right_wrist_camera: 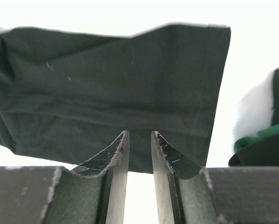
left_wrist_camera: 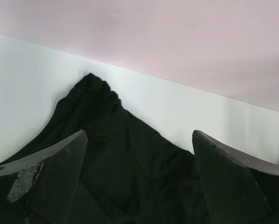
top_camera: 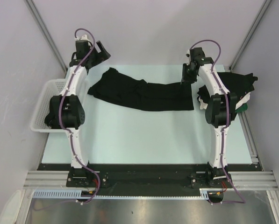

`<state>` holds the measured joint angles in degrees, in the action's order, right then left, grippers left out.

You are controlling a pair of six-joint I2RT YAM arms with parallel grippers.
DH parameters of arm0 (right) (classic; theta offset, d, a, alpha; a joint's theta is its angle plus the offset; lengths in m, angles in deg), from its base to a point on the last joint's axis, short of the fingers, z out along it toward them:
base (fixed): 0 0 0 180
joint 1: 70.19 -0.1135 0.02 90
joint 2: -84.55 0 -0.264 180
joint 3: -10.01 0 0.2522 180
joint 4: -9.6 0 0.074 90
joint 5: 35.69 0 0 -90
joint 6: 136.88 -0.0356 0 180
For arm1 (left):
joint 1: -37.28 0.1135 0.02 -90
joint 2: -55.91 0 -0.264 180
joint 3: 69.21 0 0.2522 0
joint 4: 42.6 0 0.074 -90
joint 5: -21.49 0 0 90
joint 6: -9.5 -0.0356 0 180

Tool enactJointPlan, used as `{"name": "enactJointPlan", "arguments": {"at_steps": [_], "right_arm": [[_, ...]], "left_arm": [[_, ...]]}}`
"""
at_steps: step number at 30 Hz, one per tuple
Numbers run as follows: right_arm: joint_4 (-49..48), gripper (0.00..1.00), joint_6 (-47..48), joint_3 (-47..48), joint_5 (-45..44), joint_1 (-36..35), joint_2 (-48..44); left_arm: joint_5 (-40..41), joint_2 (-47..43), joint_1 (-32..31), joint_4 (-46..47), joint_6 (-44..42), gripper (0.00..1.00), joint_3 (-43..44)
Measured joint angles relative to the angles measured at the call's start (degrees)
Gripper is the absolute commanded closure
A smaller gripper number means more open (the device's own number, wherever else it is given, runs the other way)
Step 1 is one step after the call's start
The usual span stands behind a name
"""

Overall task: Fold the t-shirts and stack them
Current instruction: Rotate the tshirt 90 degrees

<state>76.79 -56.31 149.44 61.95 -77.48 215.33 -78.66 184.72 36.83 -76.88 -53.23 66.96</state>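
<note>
One black t-shirt (top_camera: 144, 95) lies as a long band mid-surface (top_camera: 144, 137), its long axis left to right and its left end angled farther back. One pile of t-shirts (top_camera: 239, 86) sits at the right edge, count unclear. Two pincers: the left pincer (left_wrist_camera: 139, 132) is spread wide over the shirt's left end, and the right pincer (right_wrist_camera: 139, 132) is slightly parted, grasping nothing.

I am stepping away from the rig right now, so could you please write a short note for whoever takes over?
Left pincer: wide open, empty, above the left end of the black t-shirt.
Right pincer: jaws slightly apart, nothing between them, at the shirt's right end.
The shirt lies as a long band across the far side of the table; a heap of other shirts, black, white and green, sits at the right edge.
Done: seemingly one lengthwise fold. Left: fold it across, stack it, then the heap.
</note>
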Motion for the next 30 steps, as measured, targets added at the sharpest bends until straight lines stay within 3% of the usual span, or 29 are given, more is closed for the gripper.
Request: {"name": "enactJointPlan", "arguments": {"at_steps": [5,12,22,30], "right_arm": [[-0.52,0.69,0.57,1.31,-1.51,-0.48,0.00],[-0.59,0.68,1.57,-0.24,-3.19,-2.10,-1.11],[-1.81,0.55,2.29,-25.29,-7.28,-6.05,-16.24],[-5.44,0.55,3.54,-41.29,-14.53,-5.95,-27.36]], "left_arm": [[-2.51,-5.92,0.00,0.44,0.39,0.00,-3.39],[-8.66,-6.03,-0.11,-6.23,0.09,0.00,-4.42],[-12.48,-9.70,-0.44,-10.05,-1.86,0.01,-13.55],[-14.43,-19.45,-0.44,-9.64,-2.40,0.00,-18.27]]}}
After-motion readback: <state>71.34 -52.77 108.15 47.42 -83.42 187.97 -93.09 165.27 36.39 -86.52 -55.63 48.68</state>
